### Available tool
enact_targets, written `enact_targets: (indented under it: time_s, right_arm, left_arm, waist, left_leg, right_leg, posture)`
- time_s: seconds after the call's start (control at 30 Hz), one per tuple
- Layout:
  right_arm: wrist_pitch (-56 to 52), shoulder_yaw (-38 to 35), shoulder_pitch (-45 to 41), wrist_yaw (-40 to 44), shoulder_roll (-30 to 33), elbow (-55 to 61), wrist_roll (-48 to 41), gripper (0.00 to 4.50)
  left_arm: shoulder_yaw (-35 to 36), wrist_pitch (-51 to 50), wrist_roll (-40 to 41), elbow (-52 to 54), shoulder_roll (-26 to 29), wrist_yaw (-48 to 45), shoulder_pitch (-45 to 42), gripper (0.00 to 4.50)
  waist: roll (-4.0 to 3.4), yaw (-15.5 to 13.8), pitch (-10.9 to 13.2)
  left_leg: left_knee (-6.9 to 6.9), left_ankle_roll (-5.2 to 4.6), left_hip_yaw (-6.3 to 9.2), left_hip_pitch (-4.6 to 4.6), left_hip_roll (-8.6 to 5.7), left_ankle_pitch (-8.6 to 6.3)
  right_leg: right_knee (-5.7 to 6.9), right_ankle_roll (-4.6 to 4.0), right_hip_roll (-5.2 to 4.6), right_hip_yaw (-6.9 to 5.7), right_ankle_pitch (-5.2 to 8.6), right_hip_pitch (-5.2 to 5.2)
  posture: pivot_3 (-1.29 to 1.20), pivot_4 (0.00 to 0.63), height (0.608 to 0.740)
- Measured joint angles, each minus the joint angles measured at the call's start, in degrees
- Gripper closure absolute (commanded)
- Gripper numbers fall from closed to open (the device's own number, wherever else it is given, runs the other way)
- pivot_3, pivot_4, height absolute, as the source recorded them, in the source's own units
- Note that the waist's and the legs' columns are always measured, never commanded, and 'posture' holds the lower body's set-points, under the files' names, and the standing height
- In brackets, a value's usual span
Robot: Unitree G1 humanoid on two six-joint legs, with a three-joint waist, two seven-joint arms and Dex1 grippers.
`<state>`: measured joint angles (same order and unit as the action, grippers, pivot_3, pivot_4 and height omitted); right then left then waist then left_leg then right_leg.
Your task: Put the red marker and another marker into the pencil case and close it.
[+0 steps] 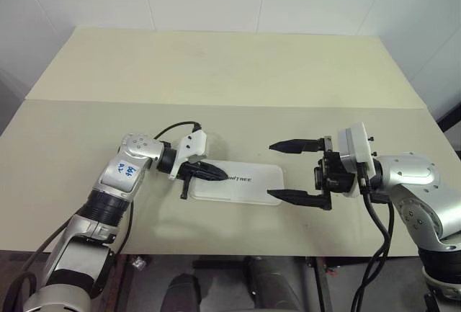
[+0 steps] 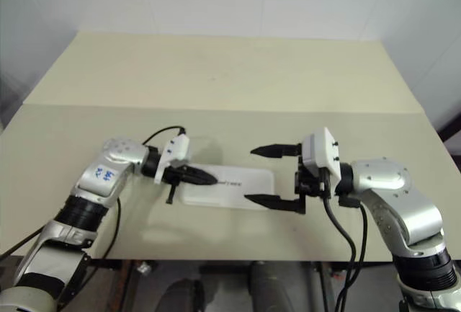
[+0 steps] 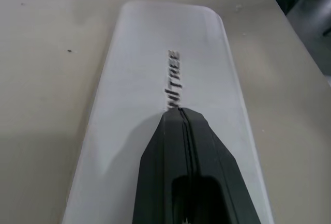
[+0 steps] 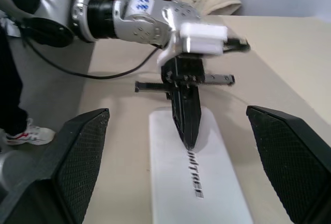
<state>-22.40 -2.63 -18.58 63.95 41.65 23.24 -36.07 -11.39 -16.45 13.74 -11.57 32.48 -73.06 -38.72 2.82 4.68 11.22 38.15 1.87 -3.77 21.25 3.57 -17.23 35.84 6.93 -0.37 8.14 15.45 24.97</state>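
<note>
From the head camera I've got the pencil case [image 1: 238, 181] lying flat near the front edge of the table [image 1: 216, 74], lid down, a long white slab with rounded corners and a small dark logo along the top. My left gripper [image 1: 216, 175] is clenched to a single point with nothing in it, tip pressed onto the lid near the case's left end; I read that as pushing the lid home, so the closing step looks all but done. My right gripper [image 1: 295, 170] hangs just off the case's right end, fingers spread wide and empty, straddling that end without touching, probably there to brace the case if it slides. Over to the left wrist camera: the two black fingers [image 3: 176, 146] are shut tight together, tip resting on the smooth white lid right at the start of the lettering. Right wrist camera now: my own textured pads [image 4: 83, 151] stand far apart either side of the case, and the left gripper's tip bears straight down on the lid. No markers anywhere on the table; I judge they're inside.
</note>
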Motion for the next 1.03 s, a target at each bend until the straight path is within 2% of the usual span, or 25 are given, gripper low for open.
enact_targets:
  time_s: [0.07, 0.2, 0.37, 0.53, 0.73, 1.03]
  right_arm:
    - [2.44, -0.1, 0.52, 0.68, 0.0, -2.76, 1.73, 0.0]
    - [9.05, -0.77, 0.35, 1.58, -0.66, -9.69, 4.84, 0.0]
    - [15.27, -3.16, -0.62, 1.24, -1.29, -15.57, 7.28, 0.0]
    - [18.96, -5.52, -0.5, 0.96, -0.82, -21.57, 9.27, 0.0]
    - [20.12, -11.14, 4.73, -0.5, 1.1, -22.98, 9.65, 0.0]
    - [20.95, -11.6, 8.6, -0.86, 1.31, -22.8, 10.23, 0.0]
  left_arm:
    - [3.5, 0.06, 1.9, 0.04, 0.7, 0.41, 0.01, 4.49]
    - [10.28, -0.63, 5.18, 0.73, 3.72, 1.33, 1.57, 3.6]
    - [16.91, -4.56, 10.1, 6.31, 8.96, 1.06, 9.6, 1.83]
    - [22.82, -3.4, 11.72, 9.16, 8.81, 6.21, 15.71, 0.11]
    - [26.23, 0.11, 11.71, 9.11, 8.63, 10.52, 18.32, 0.02]
    - [25.95, 4.15, 11.65, 8.78, 7.07, 12.33, 16.75, 0.02]
  waist:
    - [0.0, 0.2, 0.0]
    - [-0.01, 0.31, 0.0]
    - [-0.03, 0.2, 0.01]
    - [-0.03, -0.15, 0.02]
    - [-0.02, -0.05, 0.01]
    - [-0.03, 0.3, 0.01]
  left_leg:
    - [-0.05, 0.0, -0.02, -0.02, 0.01, 0.0]
    - [-0.14, 0.0, -0.03, -0.02, 0.03, 0.0]
    - [-0.18, 0.01, -0.06, 0.04, 0.05, -0.02]
    - [-0.1, 0.02, -0.07, 0.04, 0.0, -0.02]
    - [-0.16, 0.02, -0.07, -0.01, 0.0, -0.02]
    - [-0.12, 0.04, -0.14, -0.06, 0.0, 0.0]
  right_leg:
    - [0.02, 0.04, 0.01, 0.0, -0.02, 0.03]
    - [0.1, 0.02, 0.02, -0.02, -0.01, 0.14]
    - [0.07, 0.01, -0.03, -0.04, 0.01, 0.2]
    - [0.06, 0.03, -0.11, -0.06, 0.0, 0.15]
    - [0.03, 0.02, -0.09, -0.07, 0.0, 0.1]
    - [0.03, 0.02, -0.08, -0.03, -0.01, 0.09]
  posture:
    - [0.0, 0.15, 0.74]
    - [0.0, 0.15, 0.74]
    - [0.0, 0.15, 0.74]
    - [0.0, 0.15, 0.74]
    - [0.0, 0.15, 0.74]
    - [0.0, 0.15, 0.74]
